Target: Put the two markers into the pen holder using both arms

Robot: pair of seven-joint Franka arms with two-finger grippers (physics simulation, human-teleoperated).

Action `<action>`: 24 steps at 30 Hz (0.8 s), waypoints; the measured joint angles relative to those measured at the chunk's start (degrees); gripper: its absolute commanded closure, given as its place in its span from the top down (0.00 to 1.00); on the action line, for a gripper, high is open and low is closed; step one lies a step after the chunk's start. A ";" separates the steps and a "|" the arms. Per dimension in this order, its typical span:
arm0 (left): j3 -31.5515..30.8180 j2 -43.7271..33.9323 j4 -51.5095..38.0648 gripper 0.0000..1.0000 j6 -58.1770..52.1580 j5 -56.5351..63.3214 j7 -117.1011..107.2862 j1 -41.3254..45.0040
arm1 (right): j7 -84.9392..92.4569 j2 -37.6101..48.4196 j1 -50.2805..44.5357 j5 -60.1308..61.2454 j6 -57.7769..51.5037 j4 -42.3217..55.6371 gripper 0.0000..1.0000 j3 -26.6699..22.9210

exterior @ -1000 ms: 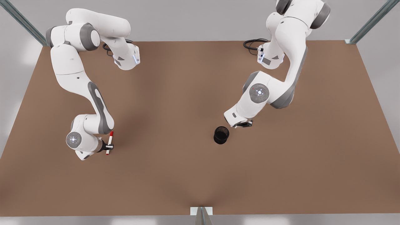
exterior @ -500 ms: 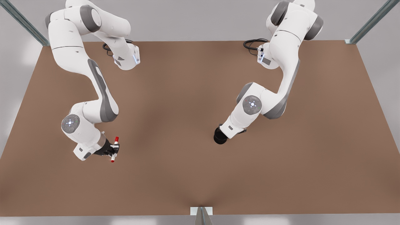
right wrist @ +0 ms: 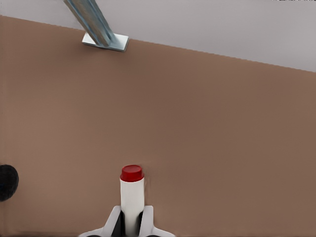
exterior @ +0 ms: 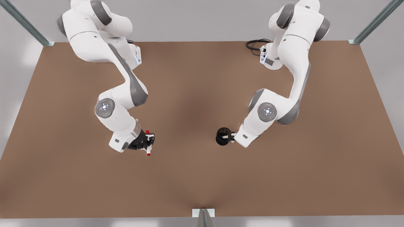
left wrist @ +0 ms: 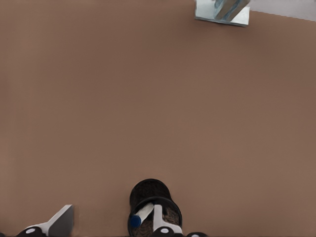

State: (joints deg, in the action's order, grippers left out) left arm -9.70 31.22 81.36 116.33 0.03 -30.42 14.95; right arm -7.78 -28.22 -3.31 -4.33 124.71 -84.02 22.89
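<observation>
The black mesh pen holder stands right of the table's middle in the front view. My left gripper hovers at its rim, open. In the left wrist view the blue-capped marker leans inside the pen holder beside one finger; the other finger is far apart from it. On the front view's left, my right gripper is shut on the red-capped marker, held off the table. The right wrist view shows that marker pinched between the fingers, with the pen holder at the frame's edge.
A brown table carries both arm bases. Black cables lie by the base at the back on the front view's right. Metal posts stand at the back corners, and a bracket sits mid front edge. Bare table separates the two grippers.
My right arm carried the red marker toward the table's middle, keeping it about level. My left arm swung over the pen holder, and the blue marker now rests inside it.
</observation>
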 measured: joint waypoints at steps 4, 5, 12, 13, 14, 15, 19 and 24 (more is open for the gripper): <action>0.14 -6.59 -1.25 1.00 -9.67 1.54 5.32 -13.68 | -2.53 -0.52 -5.84 -0.03 5.81 0.62 0.23 0.27; 0.14 -10.19 -1.81 1.00 -12.44 2.38 6.55 -14.55 | -3.04 -0.77 -6.92 -0.14 8.08 0.67 0.23 0.28; 0.14 -15.29 -2.05 1.00 -23.32 4.71 13.04 -14.69 | -5.15 -7.21 -17.37 -3.28 28.10 4.22 0.23 0.00; 0.14 -15.06 -2.06 1.00 -24.07 4.79 13.71 -14.69 | -5.38 -8.79 -18.82 -4.24 30.19 6.32 0.23 -0.22; 0.14 -14.76 -2.05 1.00 -24.71 4.84 14.34 -14.69 | -5.61 -10.21 -20.06 -5.40 32.18 8.14 0.23 -0.36; 0.14 -14.42 -2.05 1.00 -25.24 4.90 14.96 -14.72 | -5.84 -11.64 -21.21 -6.33 33.92 10.38 0.22 -0.45; 0.14 -13.35 -2.05 1.00 -26.47 5.12 17.10 -14.93 | -6.74 -13.84 -24.62 -9.68 39.14 13.50 0.22 -0.72; 0.14 -13.14 -2.05 1.00 -27.08 5.26 19.18 -14.86 | -7.76 -16.50 -25.57 -14.62 44.04 13.65 0.22 -1.63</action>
State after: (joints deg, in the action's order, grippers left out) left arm -9.56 18.08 79.31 89.24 5.29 -11.24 0.09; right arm -15.55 -44.72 -28.88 -18.94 168.75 -70.37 21.26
